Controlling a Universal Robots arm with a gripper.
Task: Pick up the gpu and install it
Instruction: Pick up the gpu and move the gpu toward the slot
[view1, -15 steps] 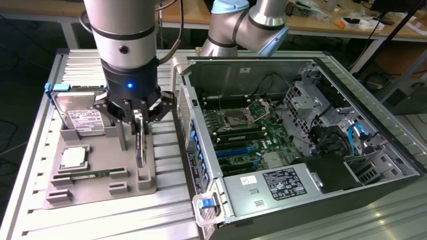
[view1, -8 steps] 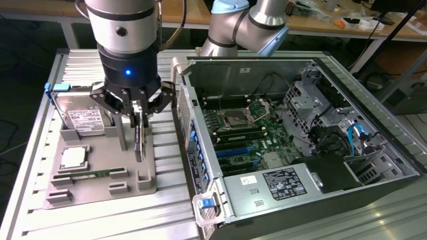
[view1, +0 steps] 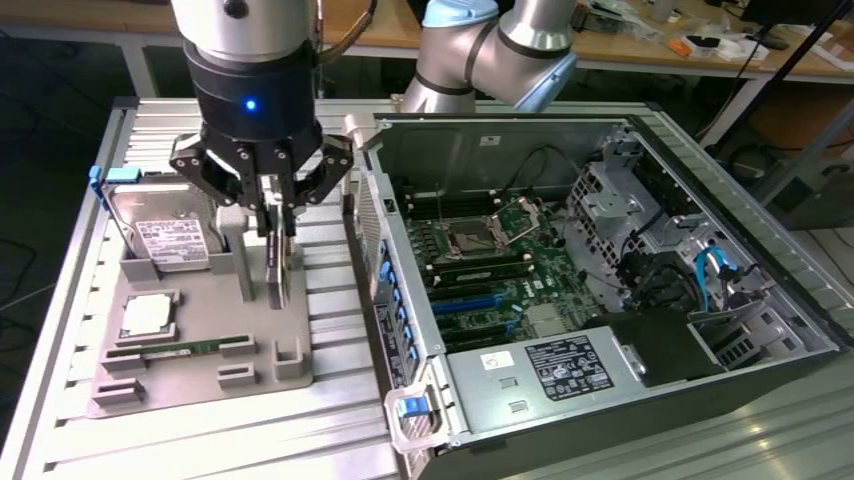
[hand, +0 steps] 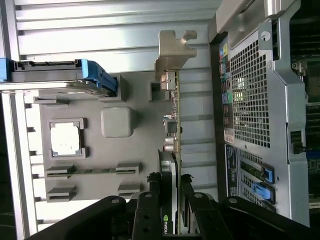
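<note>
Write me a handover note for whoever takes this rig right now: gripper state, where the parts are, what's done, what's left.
Gripper: down over the grey moulded parts tray, fingers closed on the green circuit-board gpu with black fan cooler and silvery end bracket.
Gpu: upright on its edge in the gripper, lifted out of the tray's holder.
Open tower computer case: lying beside the tray, on the exterior view's right; its blue expansion slots look free.
Done: grasp made.
Left: carrying over and installation in the case.
</note>
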